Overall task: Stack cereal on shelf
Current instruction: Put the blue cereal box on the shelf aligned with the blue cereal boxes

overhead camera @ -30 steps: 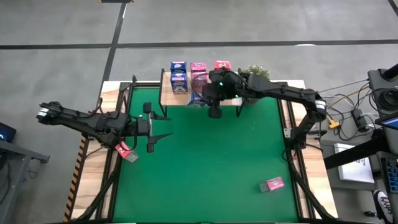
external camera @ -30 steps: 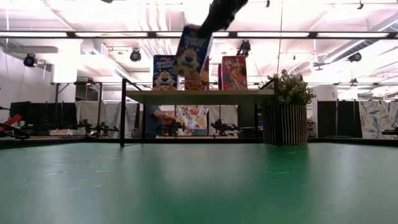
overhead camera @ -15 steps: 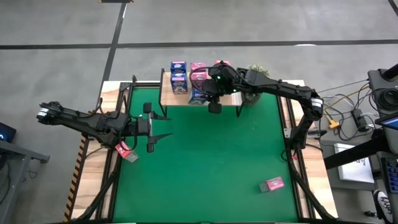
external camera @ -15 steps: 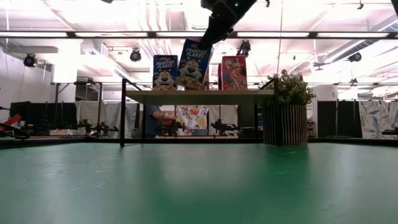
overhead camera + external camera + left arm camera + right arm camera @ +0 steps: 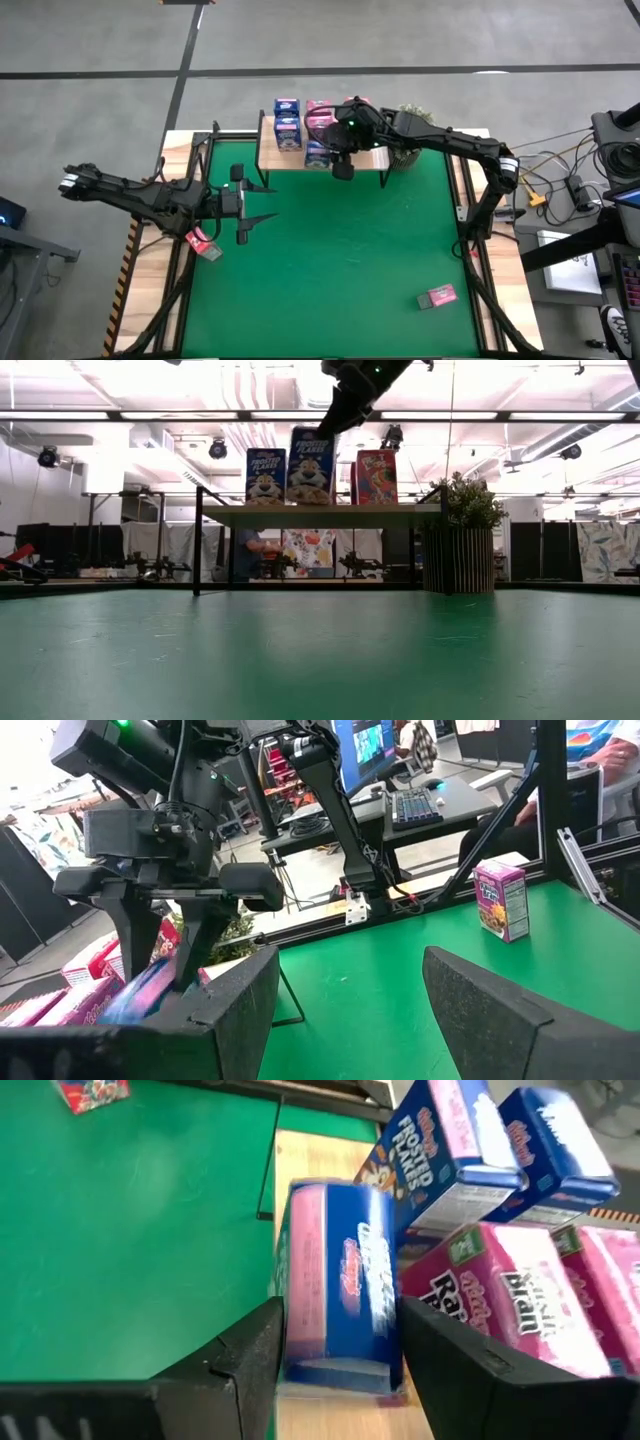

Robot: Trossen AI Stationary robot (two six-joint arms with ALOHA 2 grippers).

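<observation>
Green matting (image 5: 330, 250) covers the table, with the wooden shelf (image 5: 268, 157) at top centre of the high view. At its front edge the right gripper (image 5: 322, 150) releases a blue cereal box (image 5: 338, 1285), standing upright on the board beside another blue box (image 5: 265, 476) and pink boxes (image 5: 500, 1305). Left of centre, the left gripper (image 5: 270, 203) hovers over the mat with fingers spread, empty. One pink box (image 5: 438, 296) lies at lower right, another (image 5: 202, 242) at the mat's left edge.
</observation>
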